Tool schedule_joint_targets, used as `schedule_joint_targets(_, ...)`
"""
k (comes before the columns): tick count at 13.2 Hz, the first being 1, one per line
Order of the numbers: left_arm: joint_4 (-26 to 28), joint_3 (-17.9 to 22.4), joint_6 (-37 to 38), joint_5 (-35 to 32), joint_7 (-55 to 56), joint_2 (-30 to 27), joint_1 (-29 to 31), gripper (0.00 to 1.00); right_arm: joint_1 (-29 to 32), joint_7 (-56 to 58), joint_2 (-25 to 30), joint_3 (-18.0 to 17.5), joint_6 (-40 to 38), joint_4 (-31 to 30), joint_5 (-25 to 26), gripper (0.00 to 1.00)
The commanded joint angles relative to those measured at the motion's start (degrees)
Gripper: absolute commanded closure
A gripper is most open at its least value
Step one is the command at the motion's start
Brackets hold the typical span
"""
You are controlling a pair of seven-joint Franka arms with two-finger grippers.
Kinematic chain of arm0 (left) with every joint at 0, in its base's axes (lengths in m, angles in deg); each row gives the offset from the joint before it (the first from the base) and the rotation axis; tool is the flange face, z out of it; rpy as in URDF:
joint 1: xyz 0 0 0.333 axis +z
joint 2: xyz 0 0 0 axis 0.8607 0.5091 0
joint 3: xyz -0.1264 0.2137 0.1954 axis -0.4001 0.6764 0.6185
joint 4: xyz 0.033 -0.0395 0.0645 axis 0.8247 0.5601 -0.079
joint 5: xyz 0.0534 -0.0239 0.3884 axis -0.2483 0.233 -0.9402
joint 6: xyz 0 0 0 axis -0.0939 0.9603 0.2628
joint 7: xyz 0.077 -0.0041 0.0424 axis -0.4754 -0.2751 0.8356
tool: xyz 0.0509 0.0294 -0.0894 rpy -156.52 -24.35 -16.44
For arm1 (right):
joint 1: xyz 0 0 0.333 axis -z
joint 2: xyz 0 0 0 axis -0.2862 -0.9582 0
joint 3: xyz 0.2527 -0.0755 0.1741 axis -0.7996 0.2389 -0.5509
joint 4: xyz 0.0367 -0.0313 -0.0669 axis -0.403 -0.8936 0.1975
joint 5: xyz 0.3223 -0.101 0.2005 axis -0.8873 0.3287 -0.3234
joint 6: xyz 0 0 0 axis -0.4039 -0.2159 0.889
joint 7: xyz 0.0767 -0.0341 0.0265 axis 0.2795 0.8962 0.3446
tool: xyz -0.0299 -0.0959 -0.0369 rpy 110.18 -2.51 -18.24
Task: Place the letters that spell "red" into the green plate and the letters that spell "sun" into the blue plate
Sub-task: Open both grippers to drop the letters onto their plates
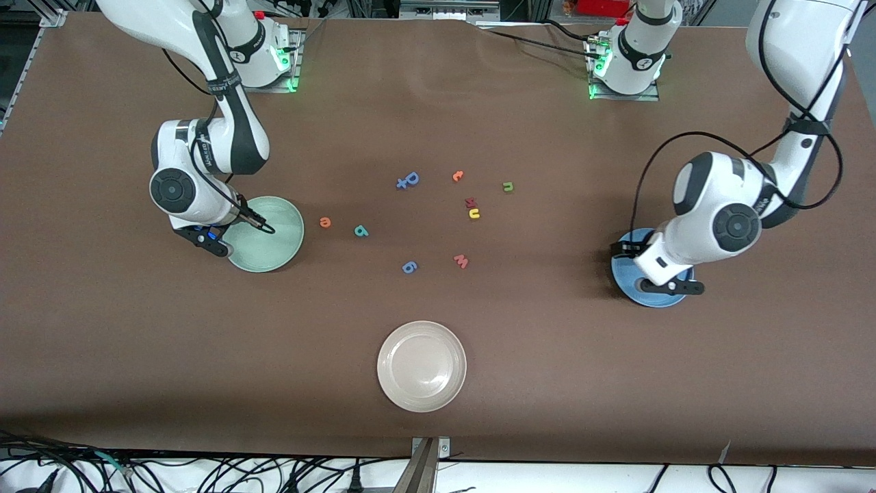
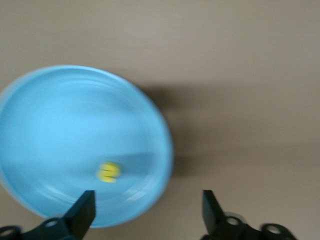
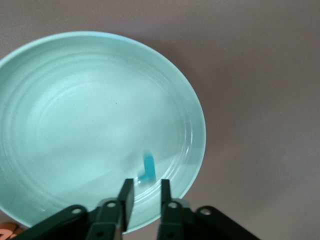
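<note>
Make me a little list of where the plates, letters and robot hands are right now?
green plate: holds a small teal letter
blue plate: holds a yellow letter
right gripper: over the green plate, jaws a little apart, empty
left gripper: over the blue plate's edge, jaws wide open, empty
orange e, teal d: on the table beside the green plate
yellow u, green n: mid-table

Left tool point(image 2: 147, 212) gapes (right tool point(image 3: 144, 200) narrowly parted).

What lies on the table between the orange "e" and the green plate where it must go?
Nothing visible does. The orange "e" lies on bare table beside the green plate; the teal "d" lies farther from the plate, toward the left arm's end.
</note>
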Motion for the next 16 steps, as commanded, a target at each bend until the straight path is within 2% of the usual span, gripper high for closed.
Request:
schedule_joint_targets(1,8.5,-6.9,-5.9,1.5,10.2,-5.5,0.4,0.00,-0.6,0.8,0.8,-0.4,-0.2,0.1,-1.1,0.01)
schedule_joint_targets(6,19.8,-18.2,-18.3,-1.4,32.8,-6.3,-0.4,0.00,-1.5,-0.2,2.6,-0.5,-0.7,1.9,-1.2,0.01)
schedule_joint_targets(9,24.2,-18.8,-21.7,-9.9,48.3,-5.9,-5.1,0.00,-1.9,-4.8,3.1,-3.1,-1.1,3.3,-1.2,0.01)
schedule_joint_targets(12,24.3,-18.9,-22.1,-16.7,59.9,-3.6,-9.0,0.00,-1.9,-13.1,3.0,-8.6,0.8,4.3,-1.3,0.01)
schedule_joint_targets(14,24.3,-18.9,-23.9,-19.5,64.2,-1.6,-9.8,0.00,-1.9,-12.8,2.3,-10.2,6.3,3.0,-1.3,0.01)
schedule_joint_targets(15,24.3,-18.8,-24.2,-21.1,65.7,-0.5,-10.1,0.00,-1.9,-13.5,1.4,-12.6,9.2,2.9,-1.3,0.02)
schedule_joint_targets(16,24.3,-18.8,-25.0,-22.8,67.1,0.5,-10.0,0.00,-1.9,-16.6,0.8,-14.0,12.5,2.7,-1.3,0.09)
